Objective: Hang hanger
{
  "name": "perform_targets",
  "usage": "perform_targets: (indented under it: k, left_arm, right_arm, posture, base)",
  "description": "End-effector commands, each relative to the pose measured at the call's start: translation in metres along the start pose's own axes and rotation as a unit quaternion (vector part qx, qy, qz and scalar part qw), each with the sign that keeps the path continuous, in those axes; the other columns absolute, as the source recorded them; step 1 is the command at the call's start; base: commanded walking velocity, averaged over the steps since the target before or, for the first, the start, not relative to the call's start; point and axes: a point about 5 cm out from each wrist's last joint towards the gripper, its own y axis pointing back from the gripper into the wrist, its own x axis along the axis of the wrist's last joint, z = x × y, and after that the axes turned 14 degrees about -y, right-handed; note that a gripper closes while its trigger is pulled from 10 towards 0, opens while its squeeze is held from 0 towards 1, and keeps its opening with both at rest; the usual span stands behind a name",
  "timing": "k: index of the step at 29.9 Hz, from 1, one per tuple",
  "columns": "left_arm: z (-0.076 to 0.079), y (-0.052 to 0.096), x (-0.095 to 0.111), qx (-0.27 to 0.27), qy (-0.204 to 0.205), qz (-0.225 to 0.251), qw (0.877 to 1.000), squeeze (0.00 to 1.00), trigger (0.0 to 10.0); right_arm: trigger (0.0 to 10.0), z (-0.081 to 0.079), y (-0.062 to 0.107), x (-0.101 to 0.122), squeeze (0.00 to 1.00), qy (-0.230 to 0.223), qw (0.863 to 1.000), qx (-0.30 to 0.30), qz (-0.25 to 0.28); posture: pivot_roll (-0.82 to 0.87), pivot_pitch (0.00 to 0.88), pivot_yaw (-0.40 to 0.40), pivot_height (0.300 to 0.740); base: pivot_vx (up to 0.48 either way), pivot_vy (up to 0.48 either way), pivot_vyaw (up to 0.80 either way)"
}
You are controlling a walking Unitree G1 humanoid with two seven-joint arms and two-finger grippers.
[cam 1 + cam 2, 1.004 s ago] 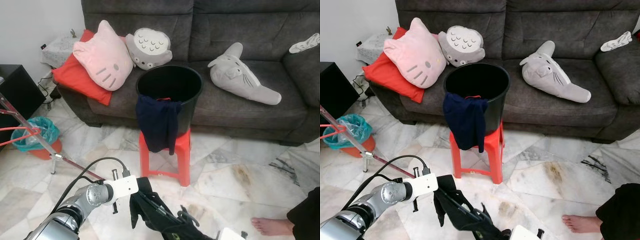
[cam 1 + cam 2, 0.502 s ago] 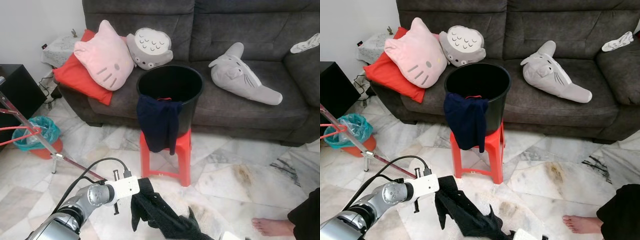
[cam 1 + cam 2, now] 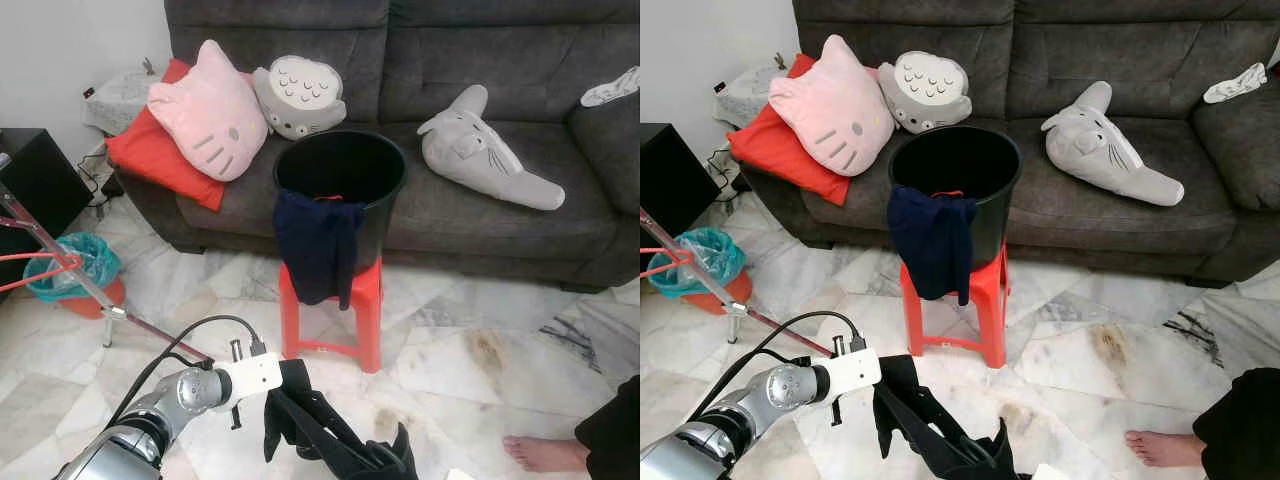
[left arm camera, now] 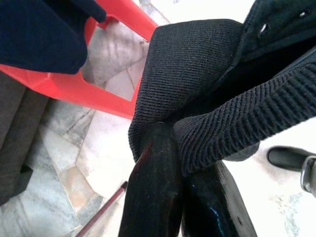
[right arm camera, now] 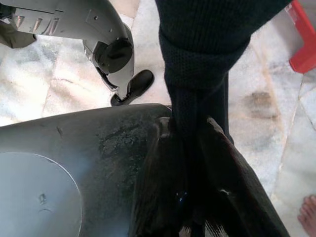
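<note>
A black knitted garment (image 3: pixel 330 440) stretches low over the marble floor between the robot's two grippers. The left gripper (image 4: pixel 180 163) has its fingers closed on a thick ribbed fold of the knit; the right gripper (image 5: pixel 190 148) is clamped on another ribbed edge of the same cloth. Any hanger inside the garment is hidden. Beyond the left gripper stands a red stool (image 3: pixel 345 300) carrying a black bucket (image 3: pixel 345 180) with navy cloth draped over its rim. The knit looks soft, limp and light, likely to sag and slip, so the thick ribbed hems seem the best hold.
</note>
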Motion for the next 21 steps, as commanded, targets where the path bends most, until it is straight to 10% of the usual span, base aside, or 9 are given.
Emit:
perform_targets:
  k: [1, 21]
  left_arm:
    - [-0.011, 0.007, -0.005, 0.034, 0.017, 0.005, 0.999, 0.0, 10.0]
    - [0.017, 0.021, 0.001, -0.223, 0.074, 0.113, 0.965, 0.0, 10.0]
  right_arm:
    - [10.0, -0.002, -0.002, -0.016, 0.0, -0.02, 0.999, -0.004, -0.041]
    - [10.0, 0.056, -0.004, 0.024, 0.0, 0.002, 0.979, -0.198, 0.042]
  posture:
    - [-0.1, 0.075, 0.094, 0.74]
    - [-0.09, 0.055, 0.096, 0.74]
  base:
    - [0.0, 0.0, 0.0]
    - [0.0, 0.0, 0.0]
